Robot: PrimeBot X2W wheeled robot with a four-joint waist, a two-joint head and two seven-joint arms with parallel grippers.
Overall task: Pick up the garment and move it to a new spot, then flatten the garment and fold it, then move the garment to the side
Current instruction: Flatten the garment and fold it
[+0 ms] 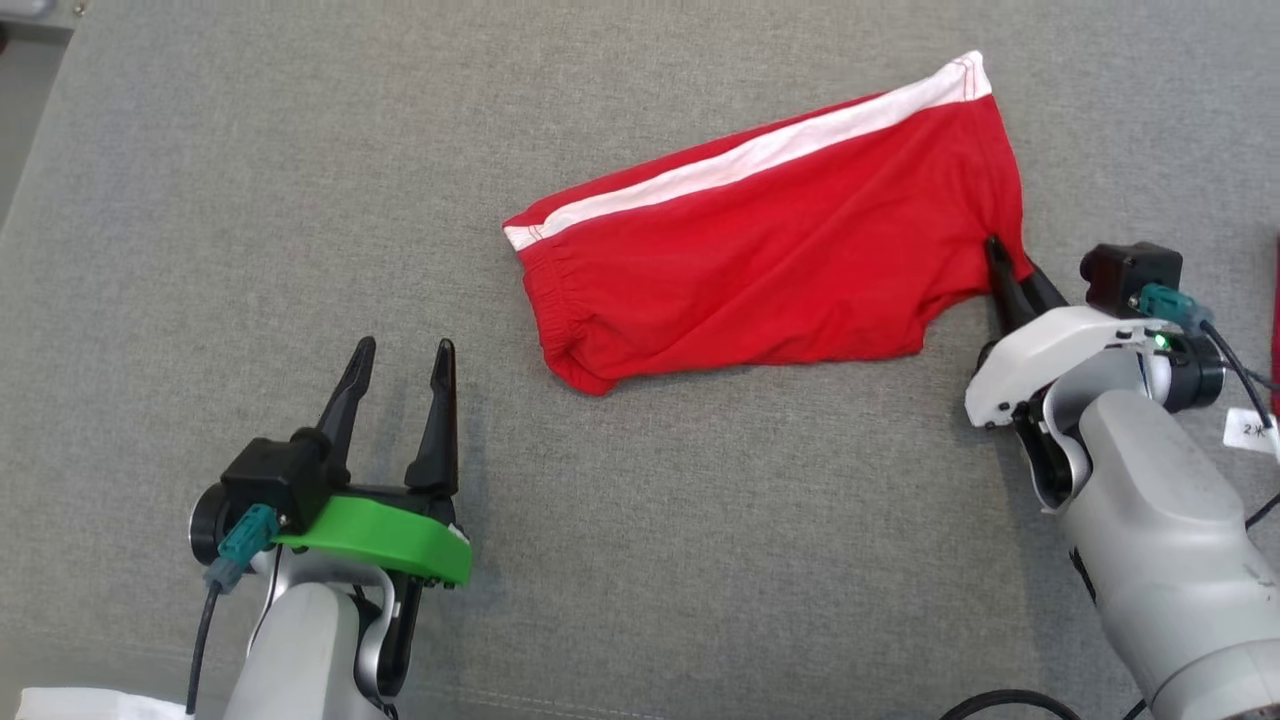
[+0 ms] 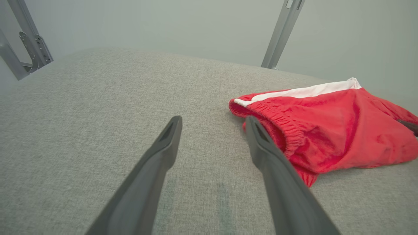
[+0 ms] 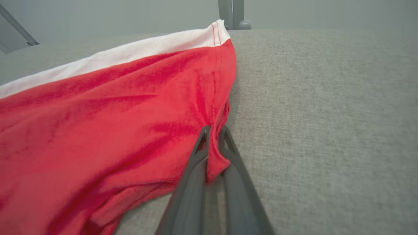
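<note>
And the right gripper [image 1: 1005, 258] has its fingers pinched on the right hem of the red garment [image 1: 770, 250], lying mid-way across the grey fabric surface [image 1: 250, 200]. The left gripper [image 1: 405, 347] waits near left, fingers spread, clear of the cloth. It looks soft, light and floppy, so it should sag; the elastic waistband [image 1: 545, 290] looks like the firmer hold.

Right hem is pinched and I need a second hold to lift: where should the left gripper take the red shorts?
Take the gathered elastic waistband at the left end of the red shorts, coming in low from the left gripper side. It sits bunched and raised, faces those open fingers, and lies opposite the right gripper pinch.
</note>
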